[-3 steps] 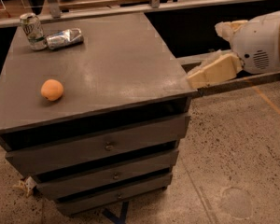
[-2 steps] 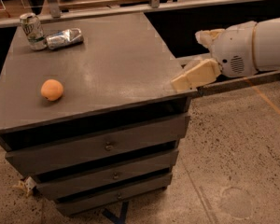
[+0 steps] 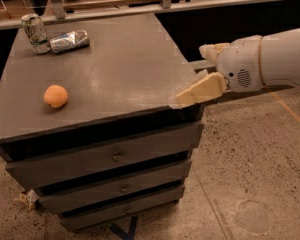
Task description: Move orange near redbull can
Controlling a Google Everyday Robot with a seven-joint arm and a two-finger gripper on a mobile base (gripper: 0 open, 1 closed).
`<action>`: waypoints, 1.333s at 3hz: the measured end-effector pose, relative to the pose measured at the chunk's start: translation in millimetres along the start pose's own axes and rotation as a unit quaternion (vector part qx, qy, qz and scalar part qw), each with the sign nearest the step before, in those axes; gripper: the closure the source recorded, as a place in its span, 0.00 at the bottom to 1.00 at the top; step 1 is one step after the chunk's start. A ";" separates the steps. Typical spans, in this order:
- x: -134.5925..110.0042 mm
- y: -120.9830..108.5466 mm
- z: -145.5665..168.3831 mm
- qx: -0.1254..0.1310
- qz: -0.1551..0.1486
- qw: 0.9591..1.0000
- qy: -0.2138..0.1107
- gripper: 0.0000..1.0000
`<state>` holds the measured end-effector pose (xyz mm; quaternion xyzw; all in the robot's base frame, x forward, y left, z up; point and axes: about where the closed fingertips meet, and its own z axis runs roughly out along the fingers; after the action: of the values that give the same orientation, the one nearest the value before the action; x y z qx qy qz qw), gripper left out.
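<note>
The orange (image 3: 55, 96) rests on the left front part of the grey drawer cabinet top (image 3: 125, 69). The redbull can (image 3: 69, 40), silver and crinkled, lies on its side at the back left of the top. My gripper (image 3: 188, 76) is at the right front corner of the cabinet, far right of the orange. Its two cream fingers are spread apart and hold nothing. The lower finger (image 3: 197, 90) reaches over the corner edge.
A stouter can with green-and-white print (image 3: 35, 33) stands upright just left of the redbull can, touching or nearly touching it. The cabinet has three drawers (image 3: 115, 156). A railing (image 3: 165, 4) runs behind it. Speckled floor (image 3: 250, 174) lies to the right.
My arm and gripper have moved left, from beyond the cabinet's right side to its right front corner. The orange and both cans have not moved.
</note>
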<state>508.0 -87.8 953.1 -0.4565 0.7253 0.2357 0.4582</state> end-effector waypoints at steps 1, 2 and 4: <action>22.8 17.5 27.1 -0.029 0.029 0.999 -0.013 0.00; 38.8 28.3 58.8 -0.045 0.039 0.998 -0.027 0.00; 31.4 28.5 113.4 -0.049 0.013 0.997 -0.057 0.00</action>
<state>528.9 -2.2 870.1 -0.4549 0.6910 0.3028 0.4731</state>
